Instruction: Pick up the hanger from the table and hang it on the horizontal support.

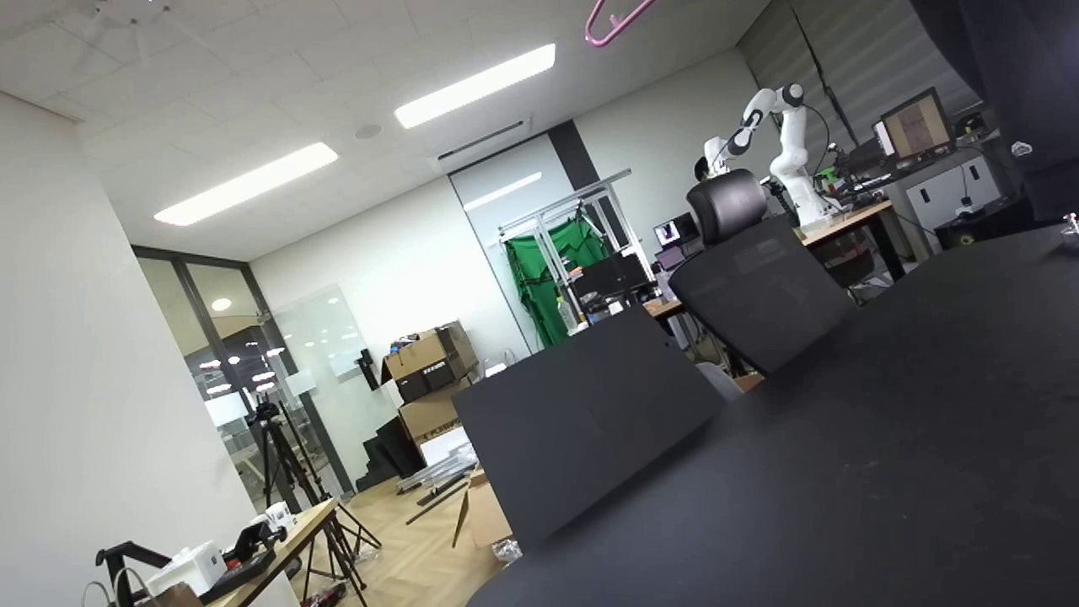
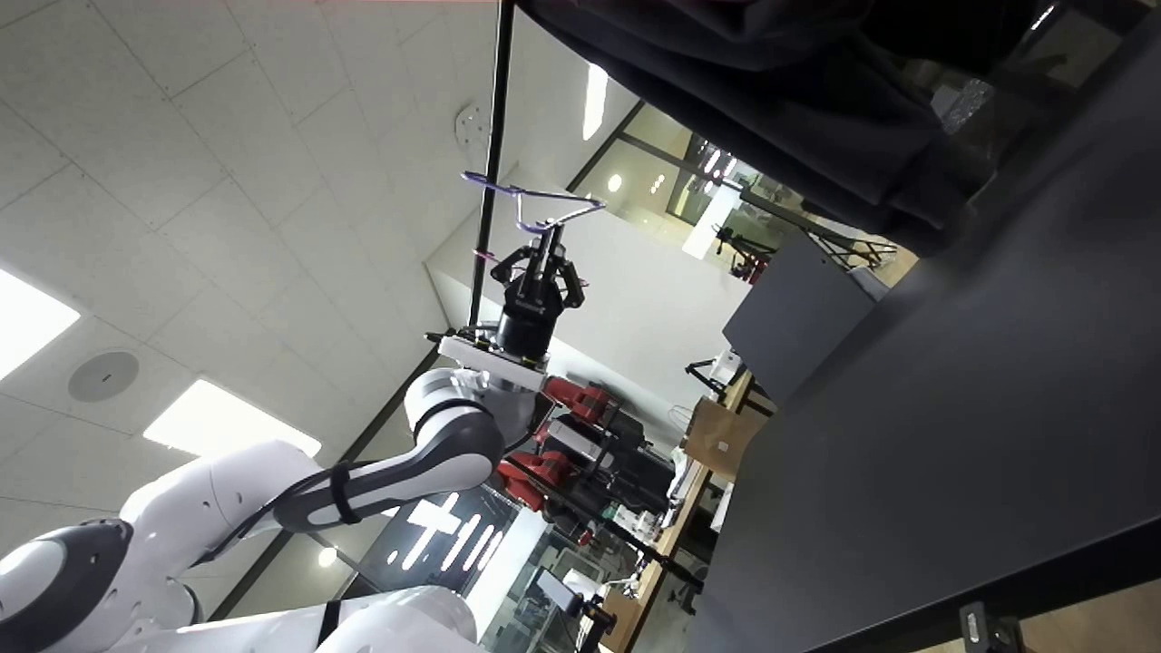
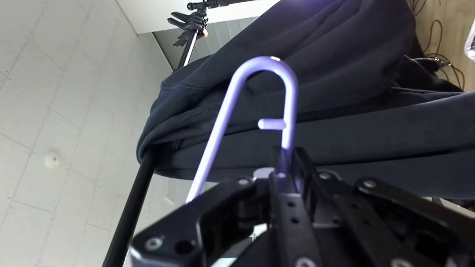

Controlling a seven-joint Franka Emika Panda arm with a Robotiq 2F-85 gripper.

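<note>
The violet hanger shows in an exterior view point(image 2: 519, 209) and in the wrist view point(image 3: 213, 150), where a rounded corner and a small peg stand up from the fingers. My gripper is shut on one rod of it in the wrist view point(image 3: 287, 161); the gripper also shows in an exterior view point(image 2: 550, 234). The hanger is high above the black table point(image 2: 952, 399). The black horizontal pole point(image 2: 482, 272) passes behind the hanger's hook end in that view; I cannot tell whether the hook touches it. The pole also shows in the wrist view point(image 3: 139, 193), left of the hanger.
Dark clothing point(image 3: 352, 144) drapes over the pole beyond the hanger. Part of a pink hanger point(image 1: 621, 25) shows at the top of an exterior view. Black clamps point(image 3: 191, 26) sit at the pole's far end. Black panels point(image 1: 590, 421) stand along the table's edge.
</note>
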